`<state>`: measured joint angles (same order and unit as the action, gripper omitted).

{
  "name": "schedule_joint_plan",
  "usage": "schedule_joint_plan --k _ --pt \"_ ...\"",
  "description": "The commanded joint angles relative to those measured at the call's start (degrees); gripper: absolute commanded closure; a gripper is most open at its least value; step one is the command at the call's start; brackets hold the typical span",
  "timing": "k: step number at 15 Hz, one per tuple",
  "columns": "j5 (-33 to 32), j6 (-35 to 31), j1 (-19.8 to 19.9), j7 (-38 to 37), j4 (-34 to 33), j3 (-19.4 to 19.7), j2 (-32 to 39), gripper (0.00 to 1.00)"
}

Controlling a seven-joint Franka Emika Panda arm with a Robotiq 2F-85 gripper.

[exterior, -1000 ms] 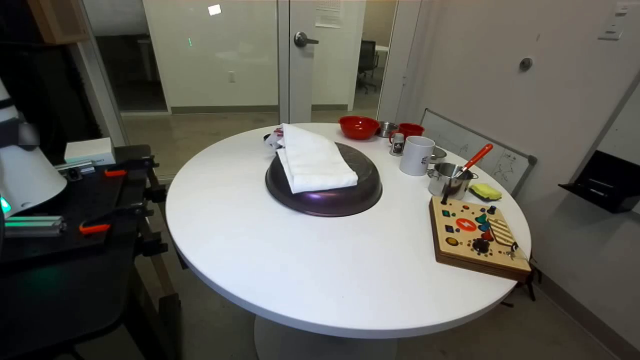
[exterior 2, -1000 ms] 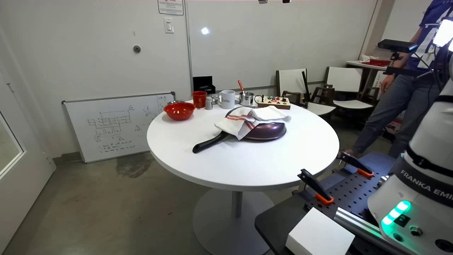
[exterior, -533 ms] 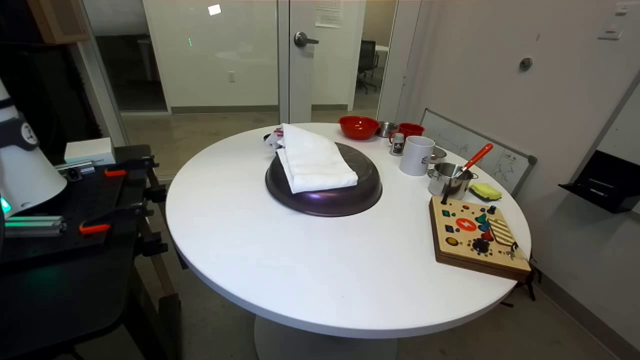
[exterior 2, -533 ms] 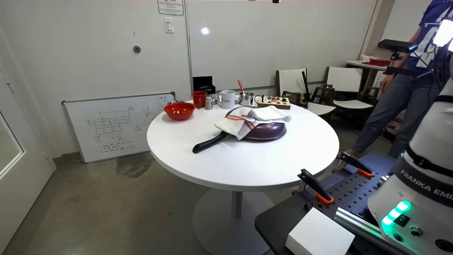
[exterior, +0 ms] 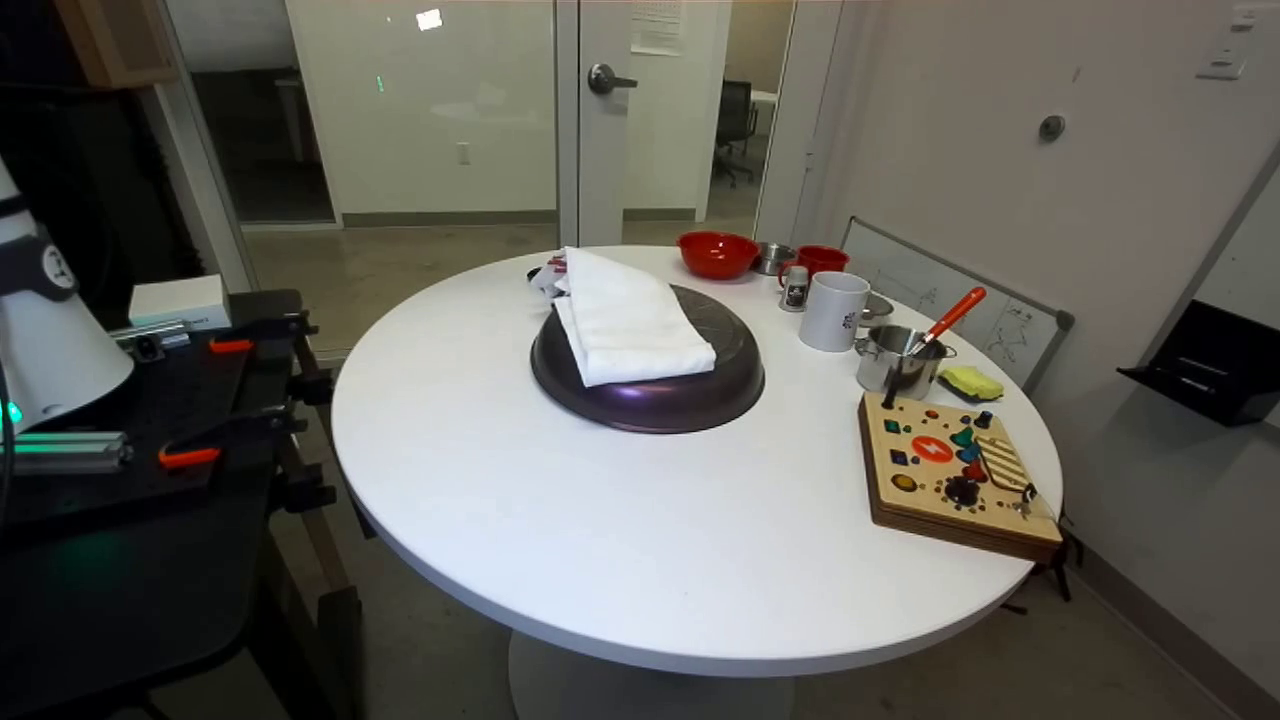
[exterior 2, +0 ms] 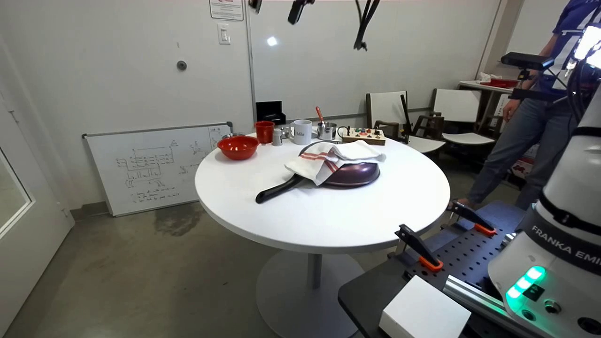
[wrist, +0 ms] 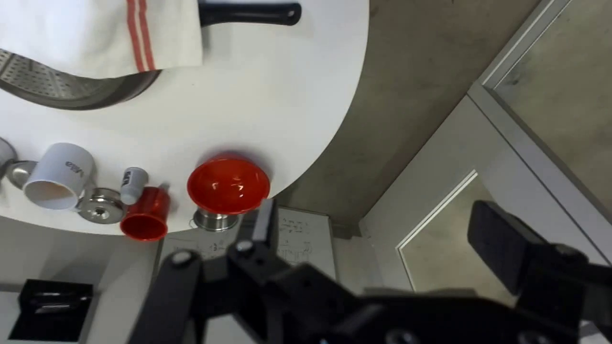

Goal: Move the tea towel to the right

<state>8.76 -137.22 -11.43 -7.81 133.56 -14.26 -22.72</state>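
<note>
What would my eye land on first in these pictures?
Probably the red-striped white tea towel, draped over an upturned dark pan on the round white table. Then the red bowl near the table's edge, and the green lights glowing on the robot's base beside the table. The open black gripper looms large in the wrist view.

A round, smooth white table [exterior: 620,560] is carrying an upside-down, dark purple metal frying pan [exterior: 650,405]. Along the rim a round red bowl [exterior: 717,258], a small shiny steel vessel [exterior: 773,259], a red cylindrical mug [exterior: 824,260], a small grey shaker [exterior: 794,290], a white cylindrical mug [exterior: 832,315] and a two-handled steel pot [exterior: 877,368] are standing. A yellow-green pad [exterior: 970,382] is lying just beside the pot, and a flat wooden box with coloured knobs [exterior: 955,480] is resting at the edge.
</note>
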Motion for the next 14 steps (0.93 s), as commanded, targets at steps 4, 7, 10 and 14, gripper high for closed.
schedule_joint_plan --k 4,7,10,14 --pt "-12.9 -0.6 -0.8 -7.7 -6.5 -7.4 18.3 0.0" --pt "-25.2 3.9 -2.1 -14.5 -11.9 -8.3 23.8 0.0" --pt "-34.1 11.1 -5.3 -16.8 -17.5 -7.7 28.4 0.0" --pt "-37.9 21.4 -9.6 -17.6 -23.2 -7.0 33.0 0.0"
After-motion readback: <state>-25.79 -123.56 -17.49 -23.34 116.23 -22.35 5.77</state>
